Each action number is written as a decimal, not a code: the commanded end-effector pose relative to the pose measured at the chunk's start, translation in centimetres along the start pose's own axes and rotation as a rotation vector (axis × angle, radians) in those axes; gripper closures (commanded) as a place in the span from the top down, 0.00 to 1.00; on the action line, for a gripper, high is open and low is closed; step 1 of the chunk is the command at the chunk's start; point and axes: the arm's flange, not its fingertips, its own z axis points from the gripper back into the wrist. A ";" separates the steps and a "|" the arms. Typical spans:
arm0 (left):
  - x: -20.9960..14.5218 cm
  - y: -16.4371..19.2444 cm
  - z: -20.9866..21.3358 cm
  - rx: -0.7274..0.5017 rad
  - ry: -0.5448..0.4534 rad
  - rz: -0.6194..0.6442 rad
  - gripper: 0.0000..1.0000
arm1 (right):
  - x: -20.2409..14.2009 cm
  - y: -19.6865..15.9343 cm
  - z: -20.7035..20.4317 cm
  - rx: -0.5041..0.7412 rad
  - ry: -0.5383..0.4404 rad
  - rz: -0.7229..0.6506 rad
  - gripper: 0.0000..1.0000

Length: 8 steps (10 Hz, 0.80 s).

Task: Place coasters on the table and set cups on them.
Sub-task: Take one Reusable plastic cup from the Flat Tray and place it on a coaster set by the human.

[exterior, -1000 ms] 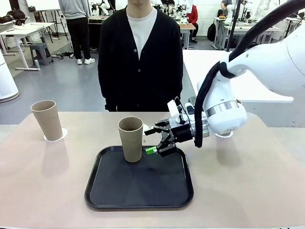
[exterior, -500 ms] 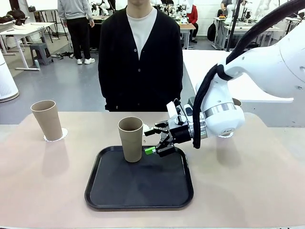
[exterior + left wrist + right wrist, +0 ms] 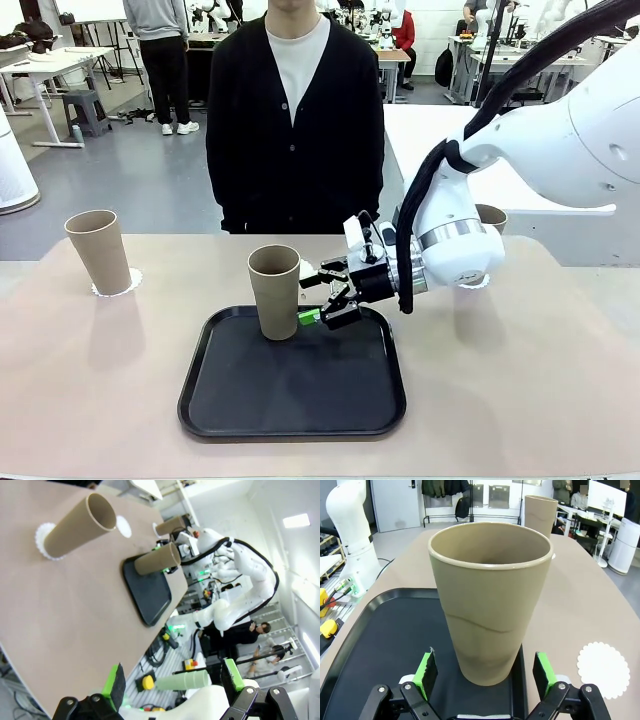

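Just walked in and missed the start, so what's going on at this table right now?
The right gripper, jaws open, is lined up on either side of a tan cup that stands upright on the black tray, not yet gripping it. Another cup already sits on a coaster at the table's left. A bare coaster waits beside the tray. A person stands watching at the far side.

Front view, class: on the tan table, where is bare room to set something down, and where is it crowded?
Free: the table left of the black tray, below the left cup on its coaster; also the near-right stretch beyond the tray. Crowded: the tray's far edge, where the open right gripper nears the middle cup.
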 end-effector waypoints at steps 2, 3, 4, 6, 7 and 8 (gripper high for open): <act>0.0 -0.2 0.1 0.006 -0.002 0.011 1.00 | 0.2 -0.5 -1.1 -0.024 -0.009 -0.030 1.00; 0.0 -0.2 0.1 0.006 -0.002 0.011 1.00 | 0.3 -0.6 -1.3 -0.023 -0.012 -0.029 1.00; 0.0 -0.2 0.1 0.006 -0.002 0.011 1.00 | 0.4 -0.7 -1.5 -0.017 -0.017 -0.027 1.00; 0.0 -0.2 0.1 0.006 -0.002 0.011 1.00 | 0.5 -0.9 -2.2 -0.012 -0.017 -0.027 1.00; 0.0 -0.2 0.1 0.006 -0.002 0.011 1.00 | 0.5 -1.0 -2.5 -0.009 -0.017 -0.024 1.00; 0.0 -0.2 0.1 0.006 -0.002 0.011 1.00 | 0.6 -1.2 -2.8 -0.007 -0.018 -0.024 1.00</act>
